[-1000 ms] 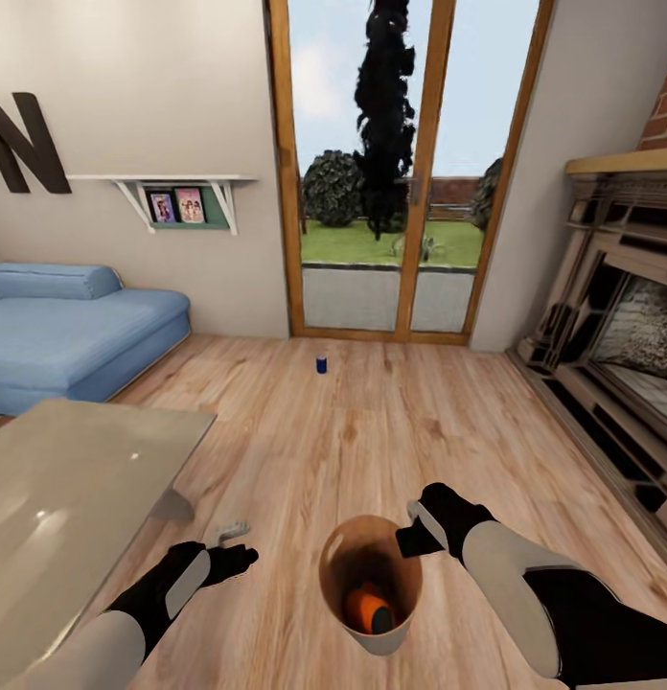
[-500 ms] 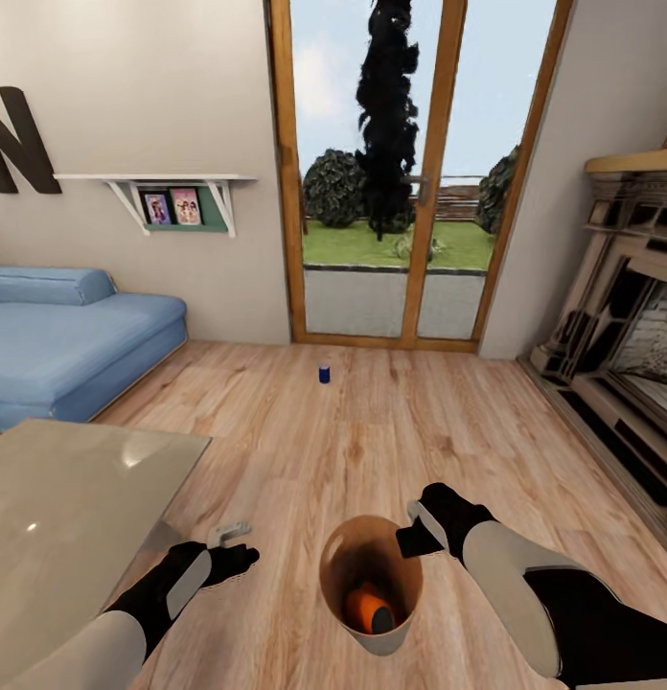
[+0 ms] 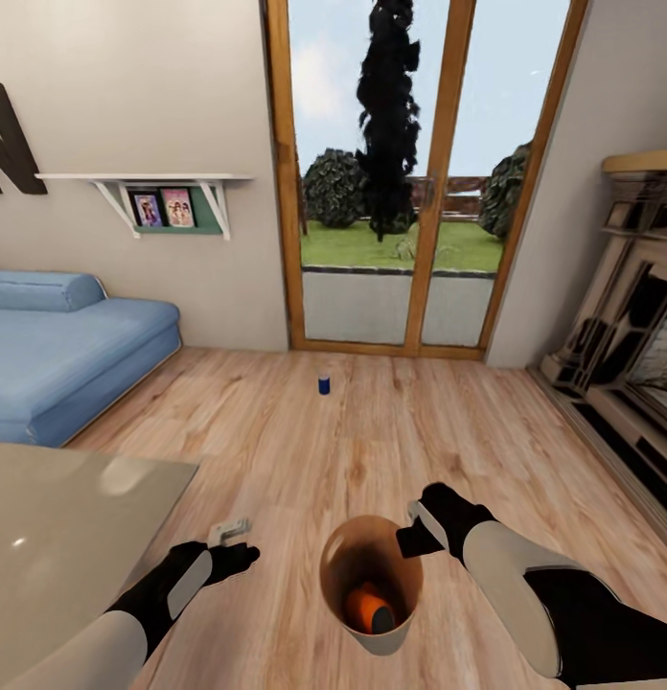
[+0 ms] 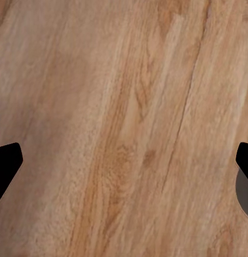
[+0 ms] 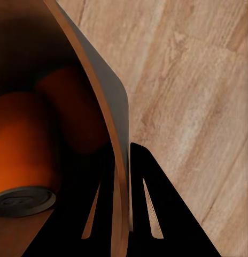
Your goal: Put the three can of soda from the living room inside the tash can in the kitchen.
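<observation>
The view has moved straight ahead, nearer the blue soda can (image 3: 324,384) on the floor. The copper-lined trash can (image 3: 371,585), holding orange cans (image 3: 369,608), is clamped by the right gripper (image 3: 417,530); the left gripper (image 3: 240,555) is spread empty.

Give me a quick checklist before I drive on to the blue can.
1. Right gripper shut on the bin wall: ok, one of its fingers sits outside the wall, the other inside.
2. Bin upright in the head view: ok.
3. Orange cans in the bin: an orange can shows in the head view, and the right wrist view shows two orange shapes; ok.
4. Blue can located: ok, upright on the floor near the glass door.
5. Left gripper free for the pick: ok, open with only floor between its fingers.
6. Path ahead: ok, bare floor; table stays off to the left.
</observation>
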`<state>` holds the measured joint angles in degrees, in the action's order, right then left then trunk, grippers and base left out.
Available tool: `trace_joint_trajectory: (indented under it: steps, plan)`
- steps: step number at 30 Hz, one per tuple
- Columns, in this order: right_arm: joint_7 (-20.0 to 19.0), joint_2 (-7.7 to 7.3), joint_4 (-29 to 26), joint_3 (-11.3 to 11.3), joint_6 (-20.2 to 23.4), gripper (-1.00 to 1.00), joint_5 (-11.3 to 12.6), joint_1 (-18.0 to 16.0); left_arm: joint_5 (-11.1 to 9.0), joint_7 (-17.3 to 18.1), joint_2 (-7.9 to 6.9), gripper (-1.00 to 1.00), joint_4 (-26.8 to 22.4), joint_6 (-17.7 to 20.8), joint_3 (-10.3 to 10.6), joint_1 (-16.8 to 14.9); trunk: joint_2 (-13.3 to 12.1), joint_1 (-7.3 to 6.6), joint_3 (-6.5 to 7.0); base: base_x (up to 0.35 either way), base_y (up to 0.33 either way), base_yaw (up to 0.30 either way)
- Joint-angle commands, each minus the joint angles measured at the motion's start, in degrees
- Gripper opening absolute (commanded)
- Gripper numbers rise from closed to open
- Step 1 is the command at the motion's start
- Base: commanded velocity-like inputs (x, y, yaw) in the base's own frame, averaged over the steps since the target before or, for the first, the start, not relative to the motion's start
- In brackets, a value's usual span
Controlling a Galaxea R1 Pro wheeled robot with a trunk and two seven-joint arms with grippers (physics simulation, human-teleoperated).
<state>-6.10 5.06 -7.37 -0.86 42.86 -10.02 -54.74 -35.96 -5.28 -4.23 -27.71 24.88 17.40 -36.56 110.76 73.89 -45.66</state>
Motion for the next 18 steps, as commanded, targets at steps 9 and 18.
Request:
trace_joint_trajectory:
  steps: [9, 18]
  plan:
    - [-0.4, 0.04, 0.0, 0.6, 0.0, -1.0, 1.0, 0.0, 0.0, 0.0, 0.01, 1.0, 0.0, -0.1, 0.0, 0.0, 0.0, 0.0, 0.01, 0.346, 0.0, 0.0]
    - [-0.4, 0.04, 0.1, 0.6, 0.0, -1.0, 1.0, 0.0, 0.0, 0.0, 0.01, 1.0, 0.0, -0.1, 0.1, 0.0, 0.0, 0.0, 0.01, 0.346, 0.0, 0.0]
